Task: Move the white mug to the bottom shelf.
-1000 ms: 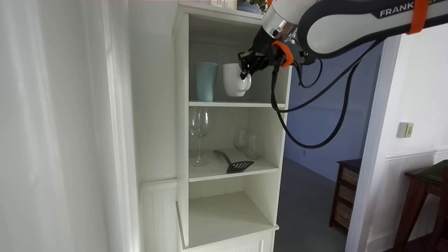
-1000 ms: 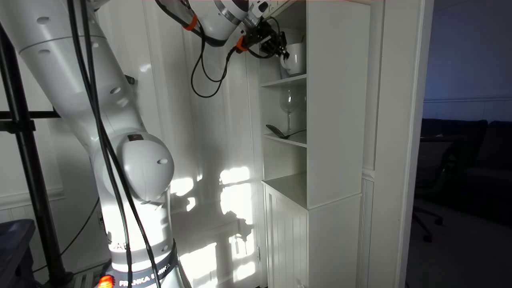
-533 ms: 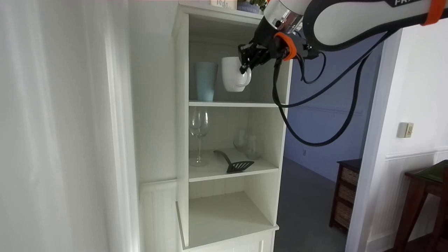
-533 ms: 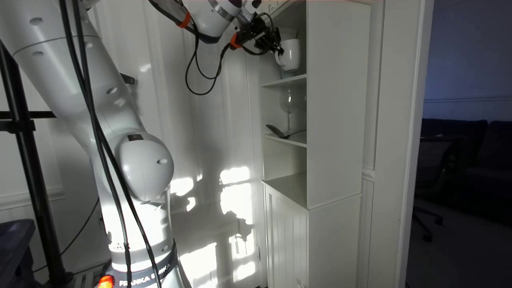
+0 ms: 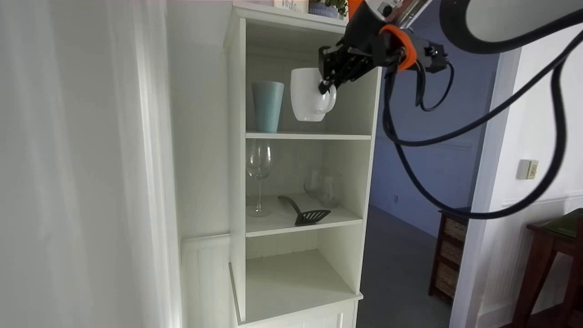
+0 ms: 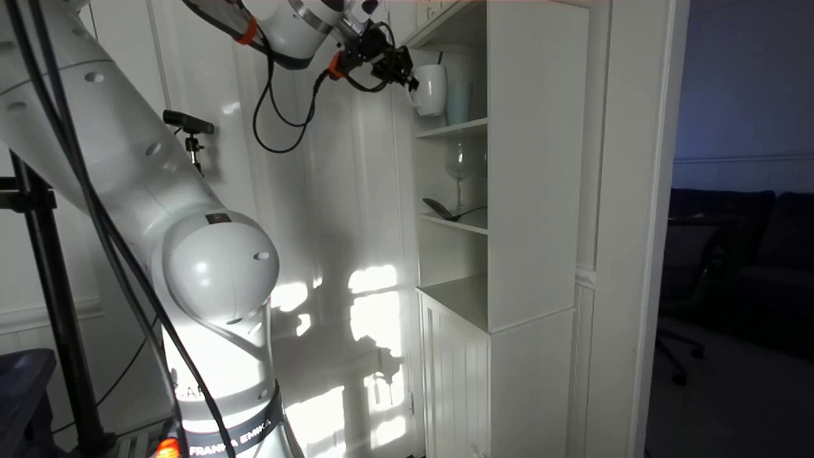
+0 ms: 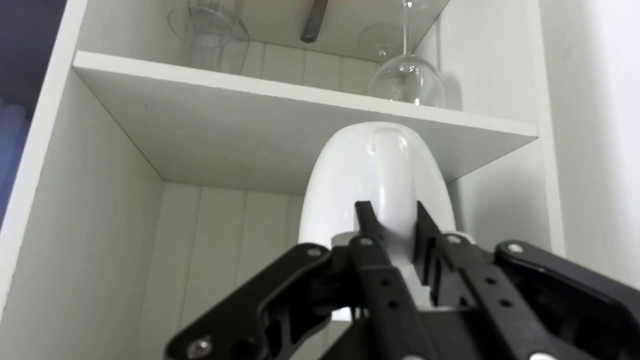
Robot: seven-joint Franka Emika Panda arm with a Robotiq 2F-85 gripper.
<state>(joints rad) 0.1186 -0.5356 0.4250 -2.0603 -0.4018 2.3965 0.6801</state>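
The white mug (image 5: 306, 98) hangs upright, slightly tilted, in the air at the level of the top compartment. In an exterior view the white mug (image 6: 432, 92) is at the front of the shelf unit, apart from the board below it. My gripper (image 5: 324, 87) is shut on the mug's handle; in the wrist view, which stands upside down, the fingers (image 7: 392, 207) clasp the handle from both sides. The bottom shelf (image 5: 291, 282) is a bare white board low in the unit. It also shows in an exterior view (image 6: 455, 299) and is out of the wrist view.
A teal tumbler (image 5: 268, 107) stands on the top board (image 5: 309, 135) beside the mug. The middle board (image 5: 273, 225) holds a stemmed glass (image 5: 259, 166), clear glasses (image 5: 329, 191) and a black slotted spatula (image 5: 312, 217) near its front edge. The unit's side wall (image 6: 534, 159) flanks the compartments.
The mug has risen a little and moved out of the top compartment toward the robot, held by the gripper. The arm has drawn back with it. The tumbler shows more fully.
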